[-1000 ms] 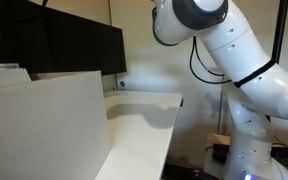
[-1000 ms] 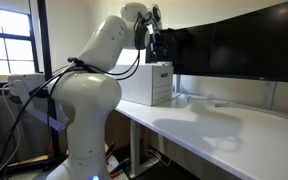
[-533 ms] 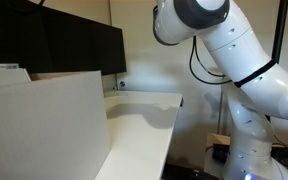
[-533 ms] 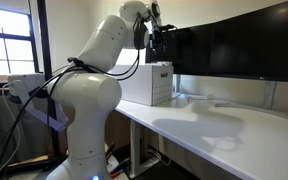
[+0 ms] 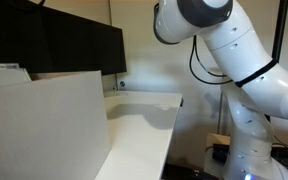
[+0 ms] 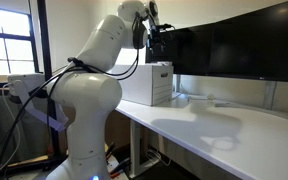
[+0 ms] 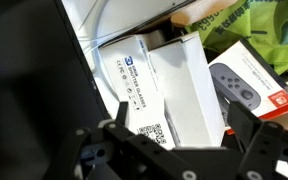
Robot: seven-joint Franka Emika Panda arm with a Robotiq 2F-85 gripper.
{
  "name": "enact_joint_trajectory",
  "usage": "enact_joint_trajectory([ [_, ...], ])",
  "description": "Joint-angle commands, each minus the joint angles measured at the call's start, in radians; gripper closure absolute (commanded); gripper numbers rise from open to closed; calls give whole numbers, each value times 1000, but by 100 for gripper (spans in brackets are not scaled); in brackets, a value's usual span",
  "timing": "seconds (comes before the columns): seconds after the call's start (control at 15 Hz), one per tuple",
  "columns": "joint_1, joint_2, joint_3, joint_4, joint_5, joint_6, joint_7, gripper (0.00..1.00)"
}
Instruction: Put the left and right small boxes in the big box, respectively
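Note:
The big box shows in both exterior views as a pale carton on the white desk (image 5: 44, 115) (image 6: 150, 84). My gripper (image 6: 157, 40) hangs above its open top. In the wrist view my gripper (image 7: 180, 140) is open, with its dark fingers wide apart at the lower left and right and nothing held. Below it lies a small white box (image 7: 134, 85) with dark print and a QR code. A plain white face (image 7: 189, 85) lies right beside it. I cannot tell if that is a second small box.
A red-edged game controller carton (image 7: 252, 85) and a green printed bag (image 7: 254, 25) lie to the right of the white cartons. Dark monitors (image 5: 64, 45) (image 6: 244, 45) stand along the desk's back. The white desk top (image 5: 149, 125) (image 6: 224, 125) runs beside the big box.
The gripper has risen very slightly above the big box. Nothing else has visibly moved.

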Motion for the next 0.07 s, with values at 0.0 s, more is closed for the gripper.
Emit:
enact_joint_trajectory([
  [0.0, 0, 0, 0, 0, 0, 0, 1, 0],
])
